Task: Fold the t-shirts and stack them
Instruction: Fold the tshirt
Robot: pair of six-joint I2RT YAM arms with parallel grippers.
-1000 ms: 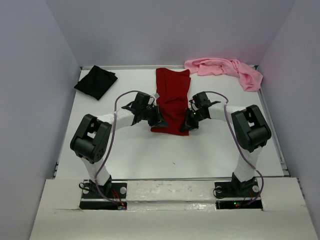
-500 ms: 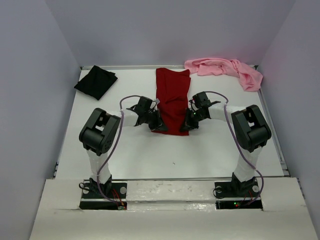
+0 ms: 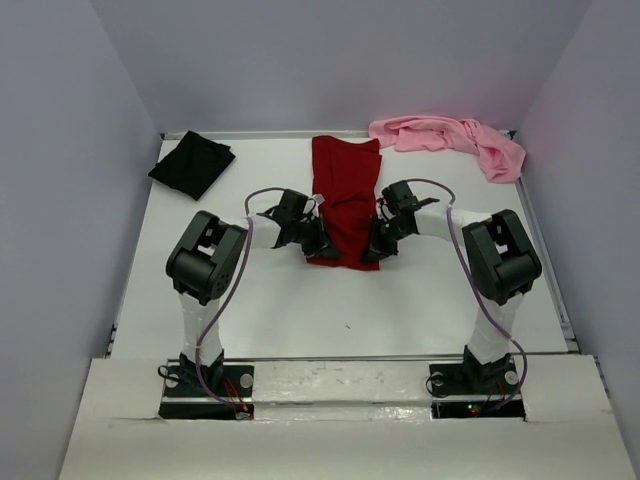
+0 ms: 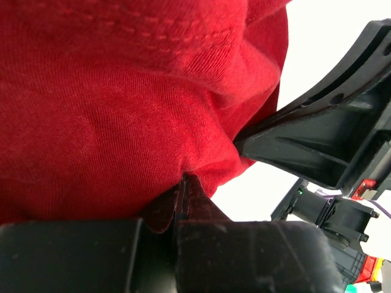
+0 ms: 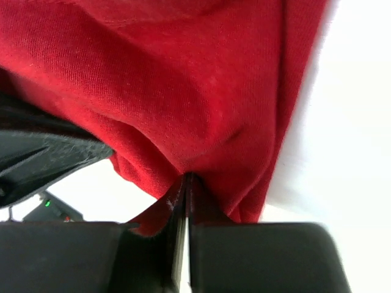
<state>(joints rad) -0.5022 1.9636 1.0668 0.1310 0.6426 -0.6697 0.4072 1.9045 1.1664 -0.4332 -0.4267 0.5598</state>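
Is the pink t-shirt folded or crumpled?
Crumpled. The pink t-shirt lies in a loose, wrinkled heap at the far right corner of the table, with no flat, straight edges.

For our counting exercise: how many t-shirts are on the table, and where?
3. The dark red t-shirt lies in the middle, held by the left pincer and right pincer; the black t-shirt is far left; the light pink t-shirt is far right, crumpled.

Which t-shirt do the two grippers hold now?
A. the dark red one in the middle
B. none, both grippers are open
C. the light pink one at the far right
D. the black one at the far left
A: the left gripper and right gripper sit at the near corners of the dark red t-shirt, and each wrist view shows red cloth pinched tight.
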